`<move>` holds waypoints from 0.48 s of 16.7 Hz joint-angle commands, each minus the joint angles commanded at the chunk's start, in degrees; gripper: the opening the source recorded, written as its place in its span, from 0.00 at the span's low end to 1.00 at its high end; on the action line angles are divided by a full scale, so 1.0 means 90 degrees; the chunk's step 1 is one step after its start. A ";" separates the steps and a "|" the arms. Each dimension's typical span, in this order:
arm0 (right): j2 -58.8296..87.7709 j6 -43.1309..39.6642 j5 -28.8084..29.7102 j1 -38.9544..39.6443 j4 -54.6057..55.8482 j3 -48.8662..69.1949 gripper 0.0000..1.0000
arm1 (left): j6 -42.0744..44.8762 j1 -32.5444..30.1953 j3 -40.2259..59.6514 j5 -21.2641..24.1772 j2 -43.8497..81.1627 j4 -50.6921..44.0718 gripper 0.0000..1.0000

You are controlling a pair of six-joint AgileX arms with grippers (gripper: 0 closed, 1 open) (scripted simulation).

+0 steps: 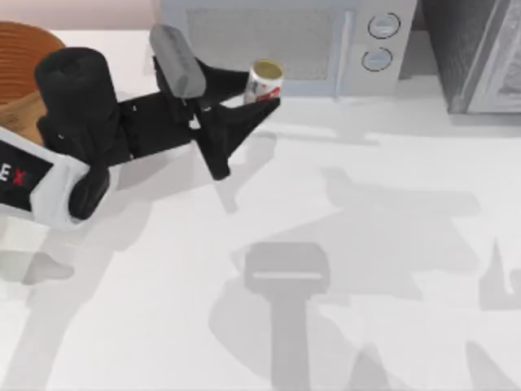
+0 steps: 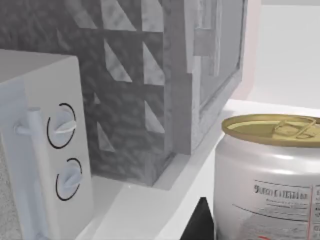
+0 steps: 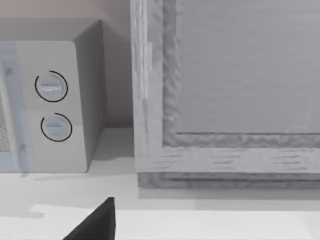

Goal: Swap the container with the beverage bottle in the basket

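left arm: black and white agilex arm, closest to the overhead camera, reaching from the table's left side toward the 1 o'clock direction across the top view
left gripper (image 1: 262, 91): black two-finger jaws standing either side of the bottle, one finger behind it and one in front, holding it
beverage bottle (image 1: 264, 81): small upright white cylinder with a red label and a round gold-olive pull-tab top, held up off the table between the left gripper's fingers at about 12 o'clock in the top view, just in front of the microwave; in the left wrist view (image 2: 270, 175) it is very close, with black print on its white side
basket (image 1: 24, 69): large round tan-brown woven wicker basket at the 10 o'clock corner of the table, partly covered by the left arm, well apart from the bottle
microwave (image 1: 285, 41): grey box with a pale door and two round dials, along the far edge at 12 o'clock
cabinet (image 1: 472, 53): grey textured block at 2 o'clock, beside the microwave
table (image 1: 366, 244): plain white surface with soft grey shadows
right gripper: a dark finger tip (image 3: 95, 222) shows in the right wrist view, facing microwave and cabinet; jaws' state cannot be told
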 joint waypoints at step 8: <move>0.0000 0.0000 0.0000 0.0000 0.0000 0.0000 1.00 | -0.0043 -0.0259 0.0764 0.1035 0.2077 0.1098 0.00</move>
